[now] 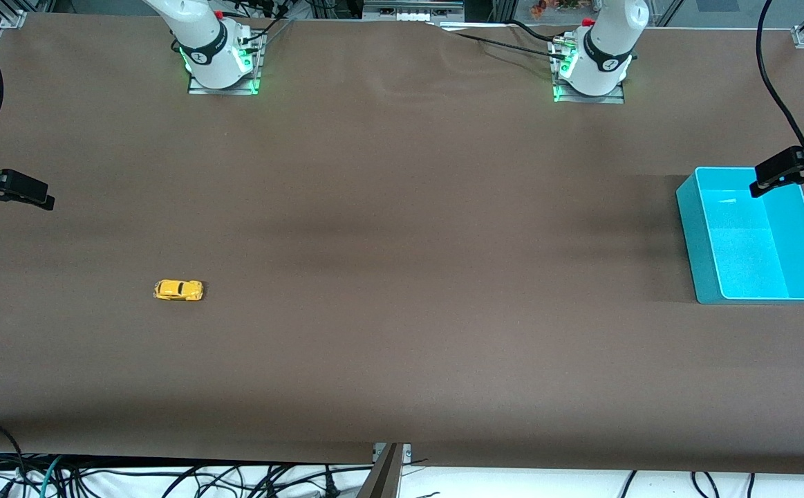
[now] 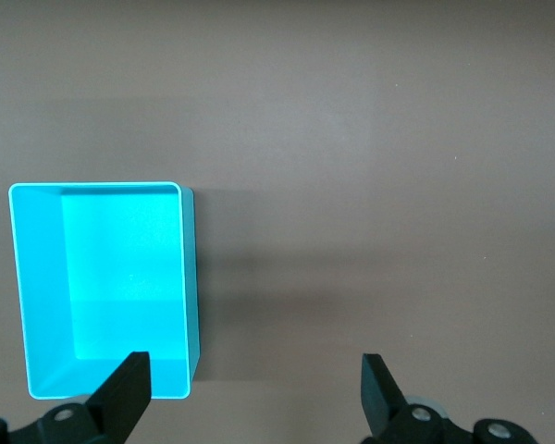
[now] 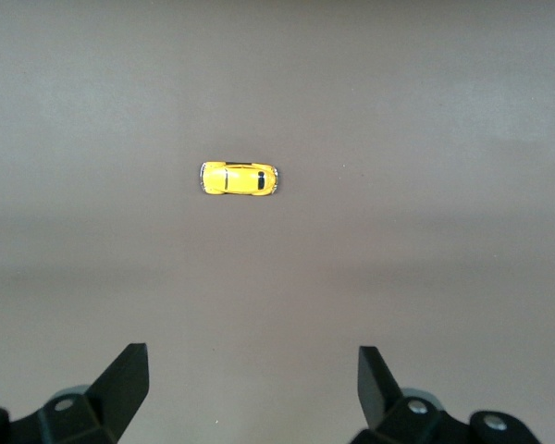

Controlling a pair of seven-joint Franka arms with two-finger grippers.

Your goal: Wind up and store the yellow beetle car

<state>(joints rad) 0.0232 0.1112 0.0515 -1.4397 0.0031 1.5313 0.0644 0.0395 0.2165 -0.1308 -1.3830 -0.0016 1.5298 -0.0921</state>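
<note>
Yellow beetle car (image 1: pixel 178 290) is seen resting on its wheels on the brown counter (image 1: pixel 402 277), toward the right arm's end and nearer to the front camera than either base. It is well apart from the turquoise bin (image 1: pixel 697 249), which is set at the left arm's end and appears empty.

The right gripper (image 3: pixel 252 379) is held high over the counter near the car, its fingers (image 3: pixel 129 375) spread wide with nothing between them; the car (image 3: pixel 239 178) is shown clear of them in the right wrist view. The left gripper (image 2: pixel 255 384) is held over the counter beside the bin (image 2: pixel 190 277), fingers (image 2: pixel 381 384) likewise spread and empty, and this arm is judged to be waiting.

Nothing of the task appears done yet: the car is untouched and uncollected.

The car is judged to be light, rigid and smooth-shelled (probably glossy and therefore slippery on its domed roof). Free-rolling wheels are expected, so a nudge along its length could send it away. A hold across the flat flanks, at the middle of the body between the wheel arches, is judged the surest, with the fingers brought down squarely on both sides at once. For winding, downward pressure would be needed so that the wheels grip the cloth-like surface.
</note>
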